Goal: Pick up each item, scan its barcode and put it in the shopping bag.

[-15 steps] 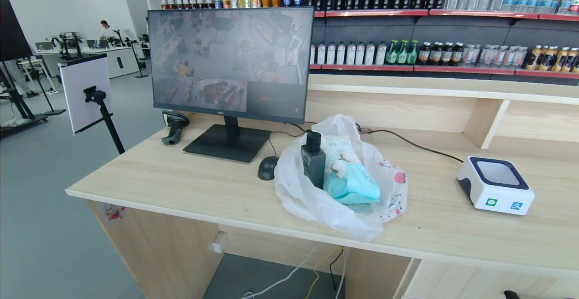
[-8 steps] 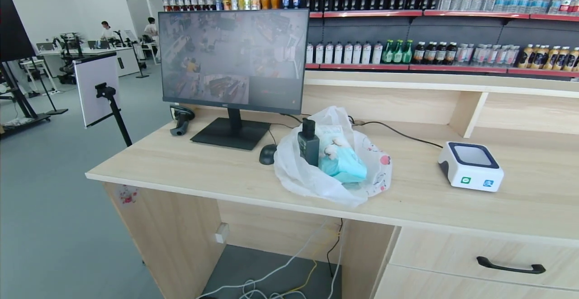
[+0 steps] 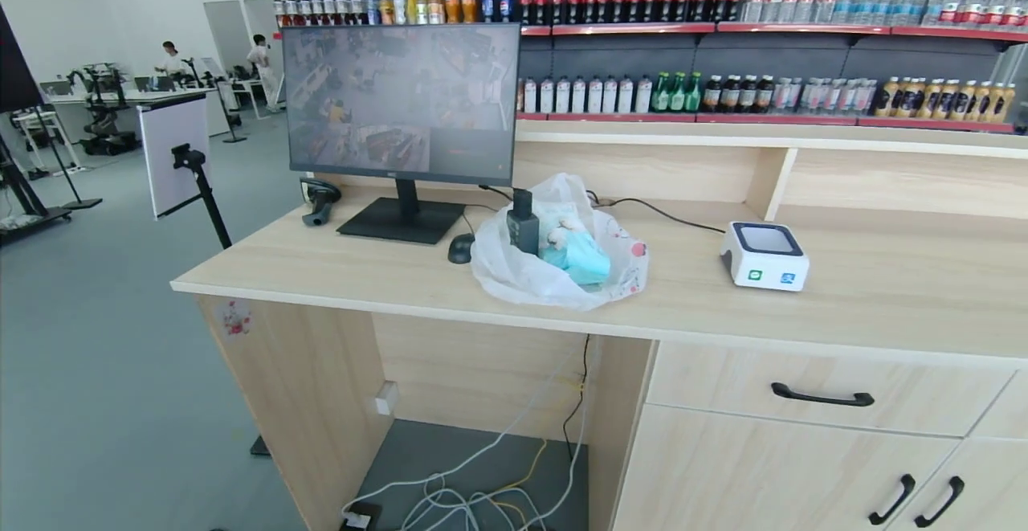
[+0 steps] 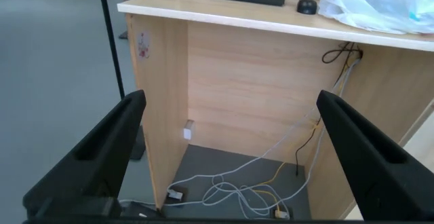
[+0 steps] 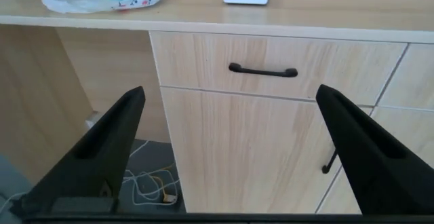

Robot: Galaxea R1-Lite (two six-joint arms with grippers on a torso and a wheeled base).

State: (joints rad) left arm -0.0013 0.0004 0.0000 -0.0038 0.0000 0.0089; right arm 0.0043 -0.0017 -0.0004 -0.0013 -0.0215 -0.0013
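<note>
Left hand (image 4: 230, 100) and right hand (image 5: 230, 95) spread, empty, facing light wooden table (image 3: 361, 274) | camera backed off | dark bottle (image 3: 523, 226), teal pack (image 3: 574, 262) inside white plastic shopping bag (image 3: 514, 278) | bagging looks finished

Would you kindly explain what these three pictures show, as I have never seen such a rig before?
This is a two-armed robot on wheels, facing a shop counter. The wide picture comes from a camera on its head. The other two come from cameras on its wrists, where the left hand and the right hand each show as two black fingers, open and holding nothing. On the counter stand a monitor, a mouse, a white scanner and a shopping bag with a dark bottle and a teal packet inside.
</note>
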